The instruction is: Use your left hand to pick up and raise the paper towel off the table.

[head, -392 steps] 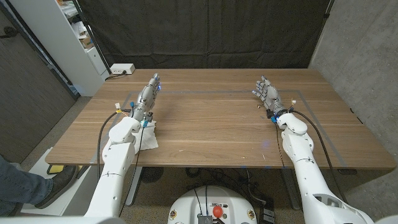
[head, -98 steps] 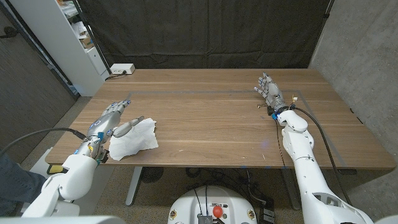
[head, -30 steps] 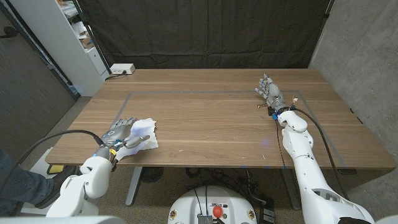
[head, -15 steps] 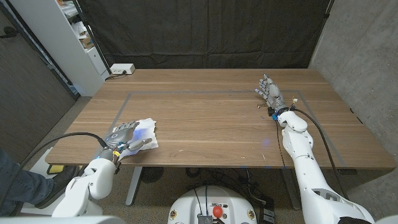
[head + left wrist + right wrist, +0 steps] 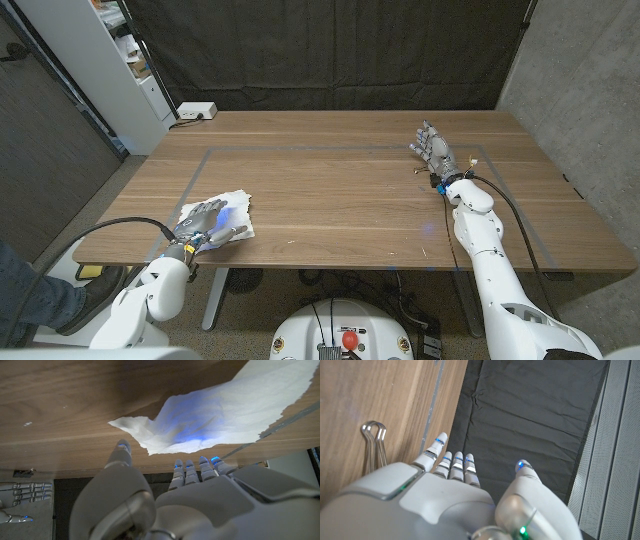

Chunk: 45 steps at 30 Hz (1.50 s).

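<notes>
One crumpled white paper towel (image 5: 228,207) lying at the wooden worktop's (image 5: 360,190) near-left corner, left hand (image 5: 203,221) over it, fingers (image 5: 193,468) spread, ungrasped; next: close, lift; right hand (image 5: 434,150) idle, open.

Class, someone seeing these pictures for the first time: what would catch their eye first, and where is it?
Probably the white paper towel, crumpled near the wooden table's front left edge, with the left hand over it and fingers spread. Next, the right hand near the table's far right, holding nothing, fingers apart.
</notes>
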Available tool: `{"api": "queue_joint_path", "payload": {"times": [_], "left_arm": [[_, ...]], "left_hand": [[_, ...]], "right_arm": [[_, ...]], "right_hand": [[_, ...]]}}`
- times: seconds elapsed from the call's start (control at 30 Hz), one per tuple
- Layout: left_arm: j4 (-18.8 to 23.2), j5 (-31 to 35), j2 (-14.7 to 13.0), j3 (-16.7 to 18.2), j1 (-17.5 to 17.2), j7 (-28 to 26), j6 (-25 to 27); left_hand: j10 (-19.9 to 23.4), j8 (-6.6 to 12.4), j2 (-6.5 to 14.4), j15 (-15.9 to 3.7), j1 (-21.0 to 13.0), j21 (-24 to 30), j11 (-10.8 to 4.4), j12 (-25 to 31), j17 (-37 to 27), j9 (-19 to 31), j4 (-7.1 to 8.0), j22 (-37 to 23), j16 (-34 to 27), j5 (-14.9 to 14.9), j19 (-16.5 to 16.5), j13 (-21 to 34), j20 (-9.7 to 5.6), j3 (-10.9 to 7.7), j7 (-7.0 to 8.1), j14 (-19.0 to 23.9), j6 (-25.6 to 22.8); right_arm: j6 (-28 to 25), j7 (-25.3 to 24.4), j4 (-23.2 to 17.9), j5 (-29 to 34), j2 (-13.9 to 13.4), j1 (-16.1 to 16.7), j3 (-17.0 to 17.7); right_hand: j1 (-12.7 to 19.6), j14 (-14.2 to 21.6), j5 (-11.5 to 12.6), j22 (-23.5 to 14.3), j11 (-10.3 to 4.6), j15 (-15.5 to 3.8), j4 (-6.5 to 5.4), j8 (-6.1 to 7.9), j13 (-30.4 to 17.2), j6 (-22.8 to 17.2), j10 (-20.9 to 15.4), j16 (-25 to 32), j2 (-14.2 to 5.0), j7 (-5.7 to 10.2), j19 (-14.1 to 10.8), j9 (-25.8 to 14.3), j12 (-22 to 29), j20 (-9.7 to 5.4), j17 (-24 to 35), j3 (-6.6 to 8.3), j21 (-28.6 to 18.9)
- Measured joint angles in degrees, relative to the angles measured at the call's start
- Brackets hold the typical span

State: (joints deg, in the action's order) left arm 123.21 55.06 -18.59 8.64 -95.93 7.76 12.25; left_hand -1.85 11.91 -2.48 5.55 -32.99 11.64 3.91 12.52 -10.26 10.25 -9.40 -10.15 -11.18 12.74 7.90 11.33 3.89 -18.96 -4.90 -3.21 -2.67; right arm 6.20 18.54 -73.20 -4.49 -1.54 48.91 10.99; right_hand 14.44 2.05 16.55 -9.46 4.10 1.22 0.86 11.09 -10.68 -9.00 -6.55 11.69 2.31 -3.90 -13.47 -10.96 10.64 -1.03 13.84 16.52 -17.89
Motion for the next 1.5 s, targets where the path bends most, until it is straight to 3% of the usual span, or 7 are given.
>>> {"api": "queue_joint_path", "payload": {"times": [0.63, 1.2, 1.37, 1.5], "left_arm": [[-2.26, -3.87, 0.01, -0.50, 0.73, -0.85, 0.14], [-3.09, -5.99, -0.31, -0.90, 0.68, -1.07, 0.37], [-3.25, -6.45, -0.31, -1.08, 0.78, -1.08, 0.39], [-3.34, -6.58, -0.31, -1.33, 1.05, -1.01, 0.90]], "left_hand": [[0.79, 0.00, 0.08, -0.02, -0.53, 0.00, 0.16, 0.24, 0.00, 0.29, 0.00, 0.00, 0.00, 0.00, -0.73, 0.00, 0.72, 0.00, -0.52, 0.61, -1.13], [2.11, 0.00, 0.30, 0.51, -1.35, 0.89, 0.61, 0.57, 0.01, 0.28, 0.40, 0.06, 0.00, -0.26, -4.31, -0.01, 3.12, -0.08, -1.05, 1.75, -3.09], [4.04, 0.45, 1.13, 0.16, -3.22, 1.23, 0.69, 1.14, 0.01, 0.28, 0.31, 0.20, -0.16, -0.26, -6.15, -0.01, 3.57, -0.51, -1.36, 2.94, -4.70], [7.10, 0.89, 2.09, -0.48, -6.52, 2.16, 0.10, 2.01, 0.00, 0.28, -0.17, 0.20, -0.82, -0.93, -7.81, -0.03, 2.41, -1.75, -0.93, 6.07, -7.55]], "right_arm": [[-0.51, -0.56, 0.44, 0.78, 0.20, -0.33, -0.47], [-1.13, -0.92, -0.74, 0.98, 0.52, 0.45, -0.67], [-1.30, -0.96, -0.90, 1.07, 0.54, 0.53, -0.75], [-1.35, -0.99, -0.92, 1.14, 0.56, 0.53, -0.80]], "right_hand": [[0.00, 0.00, 0.00, 0.00, 0.00, 0.00, 0.00, 0.00, 0.00, 0.00, 0.00, 0.00, 0.00, 0.00, 0.01, 0.00, 0.00, 0.01, 0.01, 0.00, 0.15], [0.00, 0.00, 0.00, 0.00, 0.00, 0.00, 0.16, 0.00, 0.00, 0.00, 0.00, 0.00, 0.00, 0.00, 0.01, 0.00, 0.00, 0.01, -0.28, -0.16, 0.74], [0.00, 0.00, 0.00, 0.00, 0.00, 0.00, 0.16, 0.00, 0.00, 0.00, 0.00, 0.00, 0.00, 0.00, -0.20, 0.00, 0.00, 0.22, -0.28, -0.15, 0.74], [0.00, 0.00, 0.00, 0.00, 0.00, 0.00, 0.16, 0.00, 0.00, 0.00, 0.00, 0.00, 0.00, 0.00, -0.20, 0.00, 0.00, 0.22, -0.27, -0.15, 0.73]]}}
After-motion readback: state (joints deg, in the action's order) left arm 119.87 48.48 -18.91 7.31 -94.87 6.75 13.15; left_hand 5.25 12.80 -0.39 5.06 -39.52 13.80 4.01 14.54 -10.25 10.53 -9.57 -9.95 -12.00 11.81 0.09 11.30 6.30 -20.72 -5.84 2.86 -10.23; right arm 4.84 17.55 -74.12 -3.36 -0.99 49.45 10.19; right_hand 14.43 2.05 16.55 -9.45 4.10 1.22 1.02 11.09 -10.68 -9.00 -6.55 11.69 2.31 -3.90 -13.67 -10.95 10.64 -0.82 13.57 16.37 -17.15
